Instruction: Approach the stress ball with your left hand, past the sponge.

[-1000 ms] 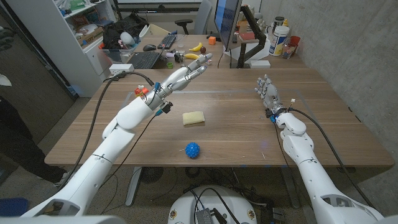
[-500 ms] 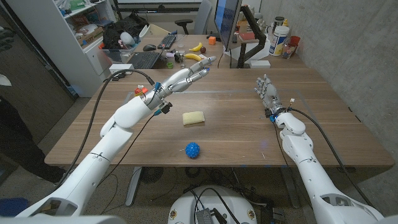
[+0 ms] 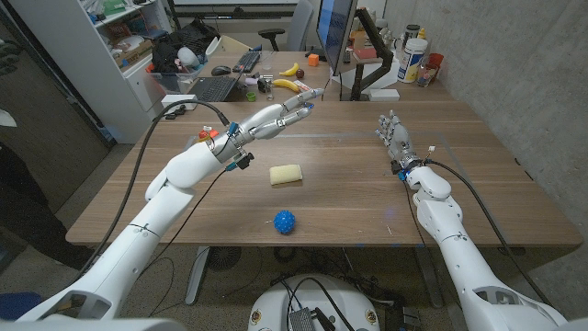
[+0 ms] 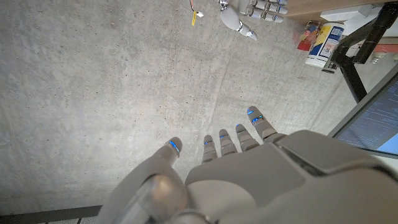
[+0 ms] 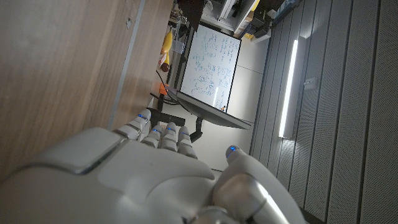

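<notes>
Left hand (image 3: 276,117), upper centre of frame, is raised with fingers apart, empty. Sponge (image 3: 286,174) lies centre; stress ball (image 3: 285,222) below it. Right hand (image 3: 395,137), right of centre, fingers apart, holds nothing.

A wooden worktop (image 3: 478,198) fills the middle of the frame. A grey concrete wall (image 3: 542,74) runs down the right side. At upper left stands a white shelf unit (image 3: 119,55) (cluttered), and a monitor on a black arm (image 3: 338,37) rises at top centre beside a cluttered desk (image 3: 239,64) with a keyboard.
</notes>
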{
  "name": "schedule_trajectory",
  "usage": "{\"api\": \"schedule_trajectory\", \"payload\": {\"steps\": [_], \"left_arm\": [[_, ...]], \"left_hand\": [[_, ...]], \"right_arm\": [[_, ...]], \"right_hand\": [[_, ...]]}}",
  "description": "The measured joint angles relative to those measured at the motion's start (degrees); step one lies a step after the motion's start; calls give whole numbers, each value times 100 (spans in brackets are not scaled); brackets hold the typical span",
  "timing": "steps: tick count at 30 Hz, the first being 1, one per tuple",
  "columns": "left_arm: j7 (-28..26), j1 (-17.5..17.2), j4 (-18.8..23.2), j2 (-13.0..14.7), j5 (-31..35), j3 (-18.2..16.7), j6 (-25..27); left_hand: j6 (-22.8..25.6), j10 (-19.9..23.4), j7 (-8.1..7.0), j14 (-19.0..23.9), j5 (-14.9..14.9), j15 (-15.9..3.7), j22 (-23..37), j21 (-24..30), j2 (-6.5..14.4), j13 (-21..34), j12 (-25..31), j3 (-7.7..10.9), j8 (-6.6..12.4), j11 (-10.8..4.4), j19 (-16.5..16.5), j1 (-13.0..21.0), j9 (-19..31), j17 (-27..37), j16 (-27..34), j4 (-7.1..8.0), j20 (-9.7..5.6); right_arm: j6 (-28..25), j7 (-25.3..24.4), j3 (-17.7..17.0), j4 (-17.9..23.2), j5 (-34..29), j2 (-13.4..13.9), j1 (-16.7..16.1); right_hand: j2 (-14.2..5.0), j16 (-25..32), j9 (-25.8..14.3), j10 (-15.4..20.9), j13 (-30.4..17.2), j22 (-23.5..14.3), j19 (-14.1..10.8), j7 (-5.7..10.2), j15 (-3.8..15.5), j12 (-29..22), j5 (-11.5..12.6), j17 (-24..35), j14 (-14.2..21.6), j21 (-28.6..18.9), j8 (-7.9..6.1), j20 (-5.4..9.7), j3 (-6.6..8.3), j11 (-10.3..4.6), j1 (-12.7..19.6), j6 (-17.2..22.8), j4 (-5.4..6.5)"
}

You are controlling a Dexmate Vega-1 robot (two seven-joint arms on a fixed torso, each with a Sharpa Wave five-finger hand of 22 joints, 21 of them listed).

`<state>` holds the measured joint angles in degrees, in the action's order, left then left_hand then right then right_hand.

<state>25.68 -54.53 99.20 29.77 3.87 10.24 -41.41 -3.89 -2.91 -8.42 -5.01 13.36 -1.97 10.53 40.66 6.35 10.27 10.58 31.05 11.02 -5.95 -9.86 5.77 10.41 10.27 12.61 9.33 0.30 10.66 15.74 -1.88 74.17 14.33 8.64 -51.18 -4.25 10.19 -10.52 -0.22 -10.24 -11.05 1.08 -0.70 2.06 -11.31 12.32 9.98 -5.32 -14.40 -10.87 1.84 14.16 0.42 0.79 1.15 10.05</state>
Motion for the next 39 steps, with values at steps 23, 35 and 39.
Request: {"api": "schedule_trajectory", "payload": {"steps": [23,35,39], "left_arm": [[447,-14,226,217,-12,-6,-59],[616,-60,407,368,14,-29,14],[664,-78,466,421,22,-42,45]], "left_hand": [[-69,45,-152,0,-23,0,-1,-62,22,-1,0,48,-21,-61,0,69,14,-1,-60,-48,45],[-70,105,-151,22,-23,-22,-1,-84,83,-1,24,112,-21,-60,0,174,13,-15,-63,-112,45],[-70,104,-151,22,-23,-22,-1,-84,76,-1,23,133,-21,-60,1,227,13,-15,-63,-134,45]], "right_arm": [[0,-13,35,29,-8,3,-9],[8,-39,57,23,-32,-6,-2],[11,-51,66,23,-38,-11,-2]], "right_hand": [[0,0,0,0,0,0,0,-1,0,0,0,0,0,0,0,0,0,0,0,-1,0],[0,0,0,0,0,0,0,-1,0,0,0,0,0,17,0,0,0,0,0,-1,0],[0,0,0,-9,0,0,0,-1,0,0,0,0,0,23,0,0,0,-54,0,-1,0]]}}
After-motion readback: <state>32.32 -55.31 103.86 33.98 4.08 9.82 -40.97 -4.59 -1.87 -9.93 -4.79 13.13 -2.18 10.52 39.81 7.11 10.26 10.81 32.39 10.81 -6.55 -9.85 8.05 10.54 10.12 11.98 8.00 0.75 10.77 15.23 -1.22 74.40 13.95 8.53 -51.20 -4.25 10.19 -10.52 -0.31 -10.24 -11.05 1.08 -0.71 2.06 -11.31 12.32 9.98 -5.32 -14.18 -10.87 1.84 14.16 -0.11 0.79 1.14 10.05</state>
